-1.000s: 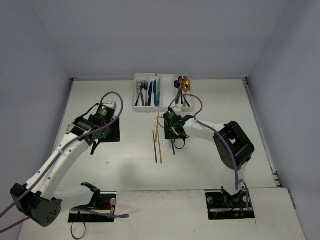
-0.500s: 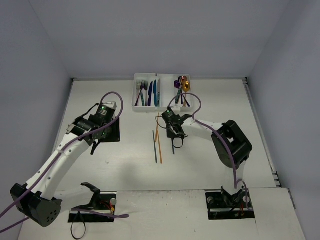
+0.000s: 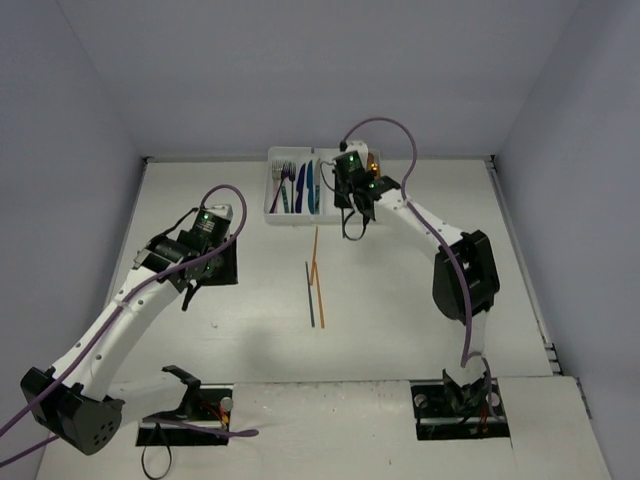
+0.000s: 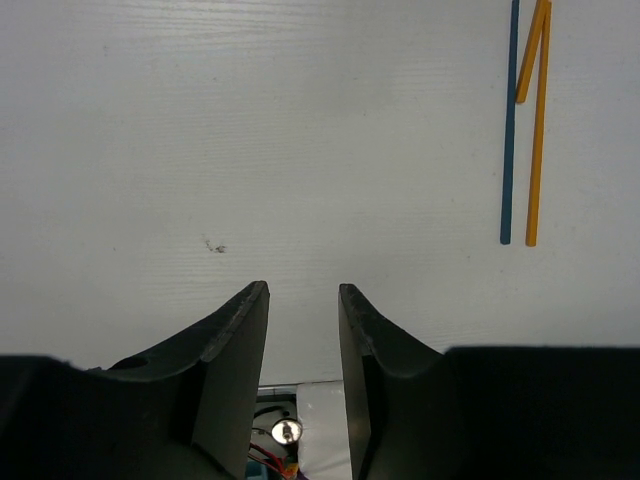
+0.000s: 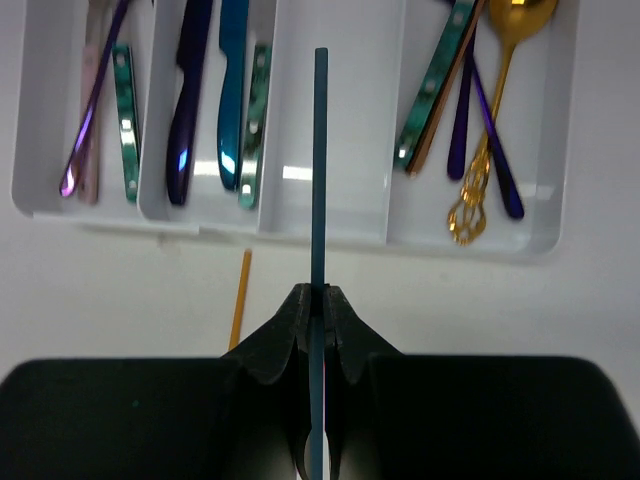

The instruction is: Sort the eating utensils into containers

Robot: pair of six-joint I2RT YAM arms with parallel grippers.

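The white cutlery tray (image 3: pixel 290 218) stands at the back middle. Its left compartments hold silver, purple, blue and teal utensils (image 3: pixel 297 185). In the right wrist view the tray (image 5: pixel 355 195) has one bare compartment, with gold, purple, teal and copper pieces (image 5: pixel 470 110) to its right. My right gripper (image 3: pixel 352 230) (image 5: pixel 323 292) is shut on a blue chopstick (image 5: pixel 321 150), just before the tray's front edge, the stick reaching over the bare compartment. A blue chopstick (image 3: pixel 310 295) (image 4: pixel 509 120) and two orange chopsticks (image 3: pixel 319 275) (image 4: pixel 540 130) lie mid-table. My left gripper (image 3: pixel 187 297) (image 4: pixel 303 295) is open and empty, left of them.
Bare white table lies under the left wrist. Black mounting plates (image 3: pixel 462 410) sit at the near edge. Grey walls close the table on three sides.
My right gripper has lifted a blue chopstick from beside the loose chopsticks and carried it back to the tray's front edge. The left arm has not moved.
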